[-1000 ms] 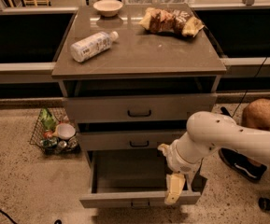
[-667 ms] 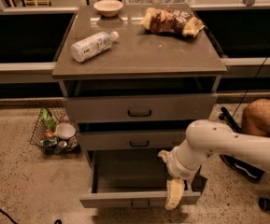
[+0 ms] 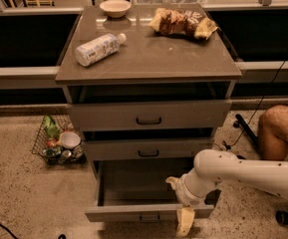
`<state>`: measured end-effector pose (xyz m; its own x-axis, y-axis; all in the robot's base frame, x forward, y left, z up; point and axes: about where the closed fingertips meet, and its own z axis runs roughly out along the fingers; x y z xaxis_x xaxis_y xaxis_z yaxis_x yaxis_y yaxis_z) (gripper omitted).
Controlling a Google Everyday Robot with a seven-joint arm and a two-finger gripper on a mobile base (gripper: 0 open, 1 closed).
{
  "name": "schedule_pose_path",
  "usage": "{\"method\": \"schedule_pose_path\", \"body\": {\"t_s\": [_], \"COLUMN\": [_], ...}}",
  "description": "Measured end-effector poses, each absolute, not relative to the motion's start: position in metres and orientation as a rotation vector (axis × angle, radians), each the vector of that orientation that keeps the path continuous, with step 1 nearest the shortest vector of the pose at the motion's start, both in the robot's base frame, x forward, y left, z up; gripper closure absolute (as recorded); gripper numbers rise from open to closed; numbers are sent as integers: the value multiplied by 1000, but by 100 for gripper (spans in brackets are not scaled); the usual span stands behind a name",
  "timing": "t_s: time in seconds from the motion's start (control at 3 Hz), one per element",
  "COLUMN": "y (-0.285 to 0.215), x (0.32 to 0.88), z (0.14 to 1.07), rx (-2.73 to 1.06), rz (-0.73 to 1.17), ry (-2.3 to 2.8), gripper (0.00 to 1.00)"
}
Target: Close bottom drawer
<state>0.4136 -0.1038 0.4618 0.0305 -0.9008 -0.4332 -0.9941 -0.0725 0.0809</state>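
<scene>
The bottom drawer point(image 3: 128, 213) sticks out toward us, lowest in the cabinet point(image 3: 148, 59). Our gripper point(image 3: 179, 203) is at the right end of its front board. It is spread wide and holds nothing. One finger point(image 3: 186, 223) hangs on the near side of the board. We should push the board straight to the far side, slow and level, so the drawer does not twist. We stop when it lines up with the middle drawer point(image 3: 183, 148).
</scene>
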Motion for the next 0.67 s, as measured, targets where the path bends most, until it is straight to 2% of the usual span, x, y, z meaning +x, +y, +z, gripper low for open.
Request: {"method": "schedule_pose_path", "body": {"t_s": [0.67], "y": [-108], "x": [395], "z": [383], "rx": [-2043], "rz": [703], "ry": [1899], "gripper": [0]}}
